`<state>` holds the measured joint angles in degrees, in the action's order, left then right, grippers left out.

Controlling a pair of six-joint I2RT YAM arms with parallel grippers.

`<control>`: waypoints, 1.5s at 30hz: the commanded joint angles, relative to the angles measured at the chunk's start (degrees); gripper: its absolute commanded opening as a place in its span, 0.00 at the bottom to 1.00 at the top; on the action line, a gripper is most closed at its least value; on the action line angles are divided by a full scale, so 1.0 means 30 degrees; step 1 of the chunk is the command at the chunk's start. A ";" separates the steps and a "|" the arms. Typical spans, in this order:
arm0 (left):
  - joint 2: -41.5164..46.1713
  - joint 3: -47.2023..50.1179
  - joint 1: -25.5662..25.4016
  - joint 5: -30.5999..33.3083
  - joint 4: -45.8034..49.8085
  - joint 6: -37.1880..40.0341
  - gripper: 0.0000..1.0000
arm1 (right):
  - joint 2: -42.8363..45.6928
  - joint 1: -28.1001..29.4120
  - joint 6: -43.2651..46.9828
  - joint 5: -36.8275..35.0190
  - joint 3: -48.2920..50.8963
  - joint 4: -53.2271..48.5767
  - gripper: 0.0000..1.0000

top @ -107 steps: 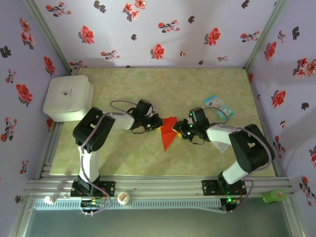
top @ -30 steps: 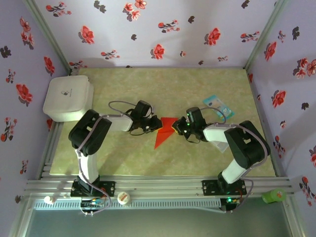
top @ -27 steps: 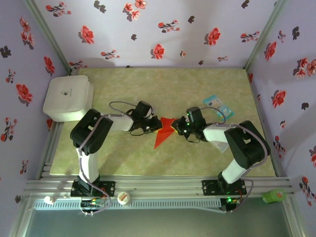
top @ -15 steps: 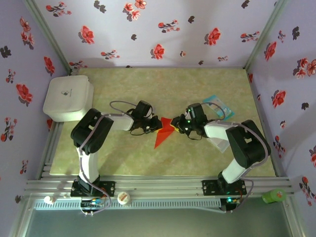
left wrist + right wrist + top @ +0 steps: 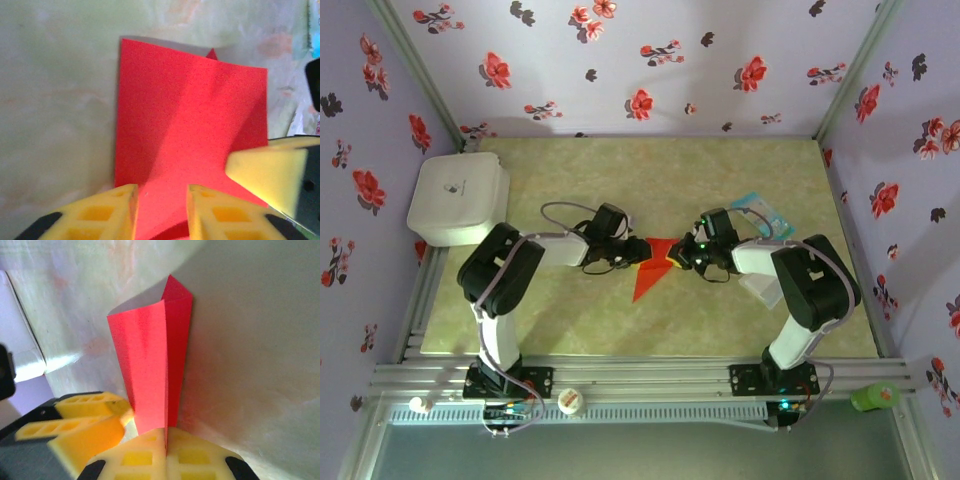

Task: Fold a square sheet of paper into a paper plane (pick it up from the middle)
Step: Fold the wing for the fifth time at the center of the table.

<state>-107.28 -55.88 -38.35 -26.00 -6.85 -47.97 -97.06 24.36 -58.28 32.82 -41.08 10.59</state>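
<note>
Your right fingers (image 5: 200,452) are pressed together on the red sheet (image 5: 648,272), half-folded at the middle of the worktop (image 5: 620,180), probably to hold that crease up, and your left fingers (image 5: 115,197) sit slightly spread astride the opposite end, apparently to steady it.

We're not reading any text, number or brand here. We're seeing a small grey mark on the lid of the white box (image 5: 460,205) (probably a logo, too small to make out). The light-blue-and-white packet (image 5: 761,213) is showing some print in the top view, but it's blurring into blobs, so we're not getting a single letter. The red paper (image 5: 185,125) is showing plain on both wrist cameras.
</note>
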 commanded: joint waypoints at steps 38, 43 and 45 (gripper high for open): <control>0.0973 -0.1646 -0.8368 1.6908 0.6182 1.1691 0.39 | 0.1018 0.0259 -0.4683 -0.1506 0.1566 0.3941 0.00; 0.0699 -0.1706 -0.8370 1.6994 0.6298 1.1735 0.34 | 0.1017 0.0259 -0.4666 -0.1477 0.1565 0.3941 0.00; 0.0700 -0.1675 -0.8393 1.7054 0.6297 1.1645 0.33 | 0.1010 0.0259 -0.4684 -0.1468 0.1551 0.3914 0.00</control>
<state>-104.09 -59.55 -63.13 23.03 10.94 -13.13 -95.24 24.75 -71.20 28.88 -36.88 21.26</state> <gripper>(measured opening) 0.335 0.047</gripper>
